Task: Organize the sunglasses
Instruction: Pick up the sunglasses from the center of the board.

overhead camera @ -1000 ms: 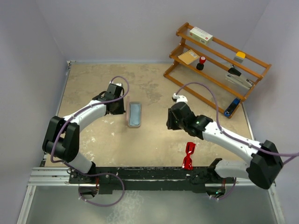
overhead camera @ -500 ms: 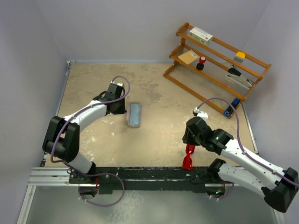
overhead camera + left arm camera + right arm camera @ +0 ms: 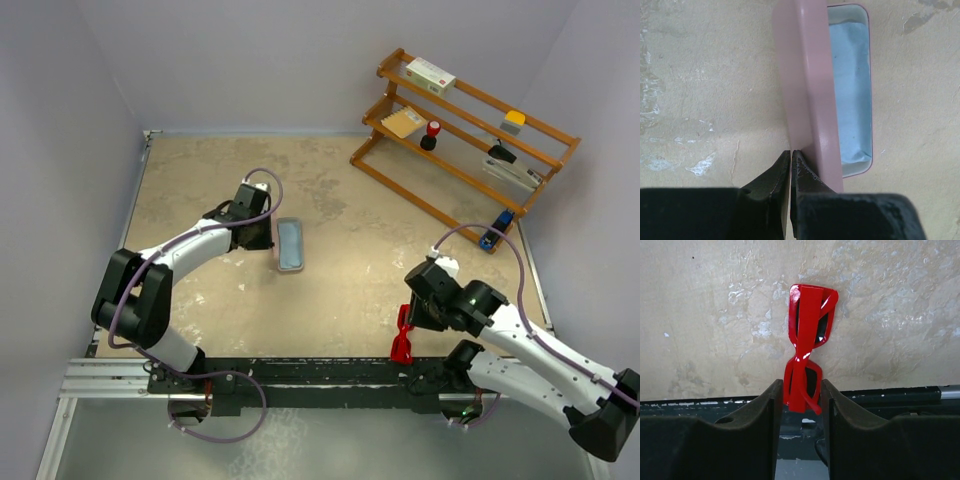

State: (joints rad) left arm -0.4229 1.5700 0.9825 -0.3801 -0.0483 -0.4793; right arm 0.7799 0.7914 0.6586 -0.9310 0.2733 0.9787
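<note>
Red sunglasses [image 3: 805,367] lying folded on the counter [image 3: 340,290] at lower right of the top view, by the near edge. Right claw [image 3: 801,405] apart, still above the sunglasses. Left claw [image 3: 791,167] pressed together at the rim of the pink case [image 3: 807,85], left of centre, blue cloth [image 3: 852,90] inside.

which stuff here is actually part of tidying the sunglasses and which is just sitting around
Part of the job:
- red sunglasses, below the right gripper fingers
- pink case, open, beside the left gripper
- blue cloth inside the case

Just lying about:
- wooden rack
- small items on its shelves
</note>
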